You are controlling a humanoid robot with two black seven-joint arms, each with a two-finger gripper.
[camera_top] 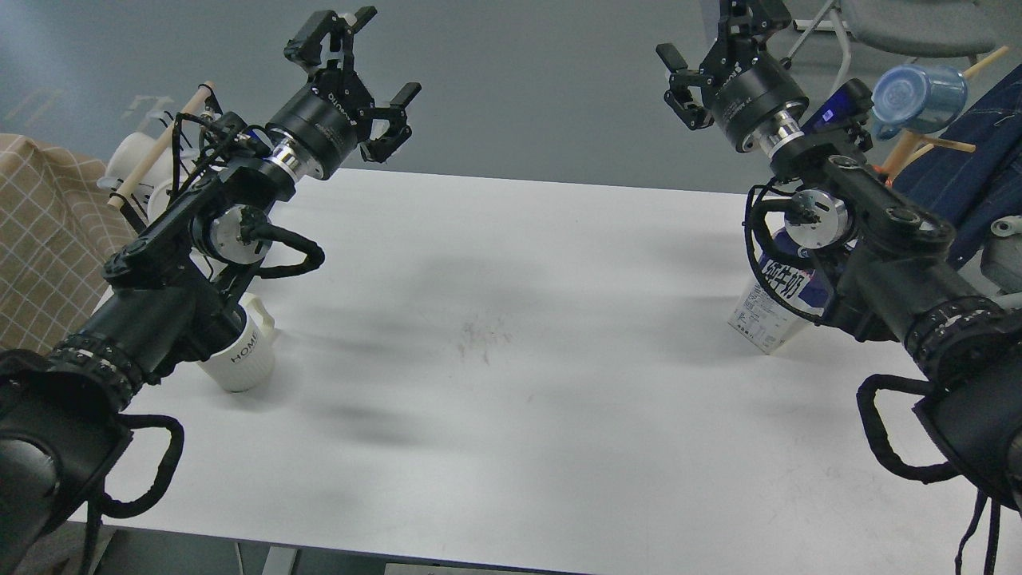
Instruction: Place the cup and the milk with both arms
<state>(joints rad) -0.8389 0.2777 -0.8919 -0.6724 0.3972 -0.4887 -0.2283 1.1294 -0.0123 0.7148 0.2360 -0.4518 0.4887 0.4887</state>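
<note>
Nearest me on the worktop [511,447] is bare white surface, with faint scuff marks at its middle. Taking that scuffed patch as my landmark: the cup [243,359] stands upright well to its left, near the worktop's left edge, half hidden under my left forearm. The milk [773,307] stands well to the right of the scuffs, near the right edge, its top covered by my right arm, so I cannot see the cap.

Farther back, both arms are raised above the worktop's far side. My left pincer [369,68] hangs beyond the scuffs and to their left, fingers spread wide, holding nothing. My right pincer [718,48] sits beyond and to the right, also spread and empty (its upper finger runs close to the frame edge, so I trust that reading a little less).

I judge neither grasp has begun. The risk lies in the descent: each forearm overhangs its own target, so a low elbow could knock the cup or tip the tall carton. Behind the right arm a blue mug [918,100] hangs on a wooden rack, which a wide swing might clip.
</note>
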